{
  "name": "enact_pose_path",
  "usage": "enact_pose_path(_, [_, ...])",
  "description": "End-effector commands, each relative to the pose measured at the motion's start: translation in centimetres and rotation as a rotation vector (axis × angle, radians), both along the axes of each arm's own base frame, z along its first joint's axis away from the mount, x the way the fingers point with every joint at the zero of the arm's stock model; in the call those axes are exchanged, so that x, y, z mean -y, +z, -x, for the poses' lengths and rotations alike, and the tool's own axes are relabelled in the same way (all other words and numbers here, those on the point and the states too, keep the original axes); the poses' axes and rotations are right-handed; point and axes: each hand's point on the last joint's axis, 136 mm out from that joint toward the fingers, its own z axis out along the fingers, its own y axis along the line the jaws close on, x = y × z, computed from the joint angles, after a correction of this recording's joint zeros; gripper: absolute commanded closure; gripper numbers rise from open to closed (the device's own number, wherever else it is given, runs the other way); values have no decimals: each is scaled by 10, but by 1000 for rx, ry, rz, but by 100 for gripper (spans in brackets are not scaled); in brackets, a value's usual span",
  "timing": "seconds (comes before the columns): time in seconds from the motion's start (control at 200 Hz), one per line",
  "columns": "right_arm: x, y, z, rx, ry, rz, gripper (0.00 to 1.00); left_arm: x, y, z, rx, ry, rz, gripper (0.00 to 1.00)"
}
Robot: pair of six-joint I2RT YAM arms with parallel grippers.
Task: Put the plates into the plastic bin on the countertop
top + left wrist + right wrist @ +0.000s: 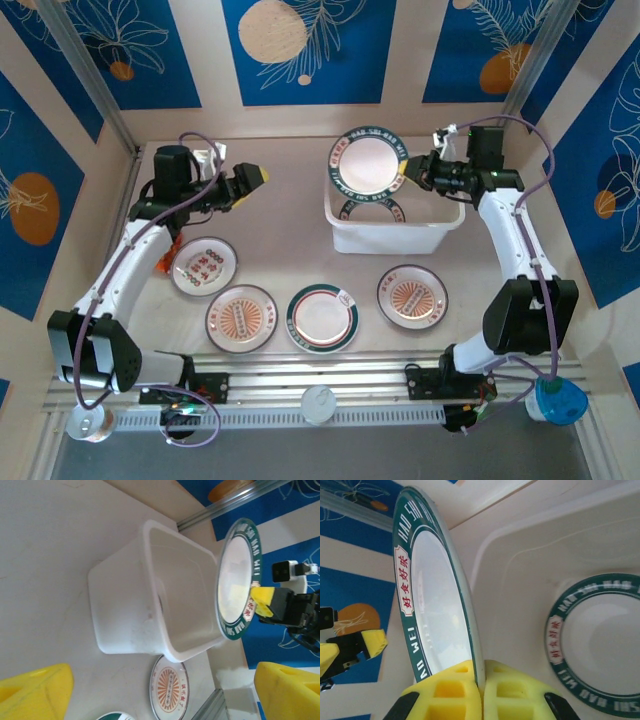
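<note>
Top view: right claw (408, 172) pinching a green-rimmed plate (368, 160) by its edge, above the far rim of the bin (395, 242). Second plate (372, 208) flat inside. Left claw (252, 180) spread over the bare counter (290, 225), well apart from the bin. Four loose plates (322, 318) near the front edge.

Left wrist view: held plate nearly upright, open counter before the bin wall.

Right wrist view: rim clamped between yellow fingers (447, 695), with free room in the bin beside the second plate.
</note>
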Motion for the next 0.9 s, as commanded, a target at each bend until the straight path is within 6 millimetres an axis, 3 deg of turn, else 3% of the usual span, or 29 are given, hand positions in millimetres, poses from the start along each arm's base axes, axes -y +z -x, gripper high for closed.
enact_pose_path(0.0, [6,-17,12,-27,21,34,97,-12,-17,8,-31,23,-37,7])
enact_pose_path(0.25, [12,-56,2,-106,24,64,98,-21,-35,11,-63,47,-62,7])
enact_pose_path(0.895, [17,-121,-15,-232,15,102,97,-27,-57,6,-117,70,-92,7])
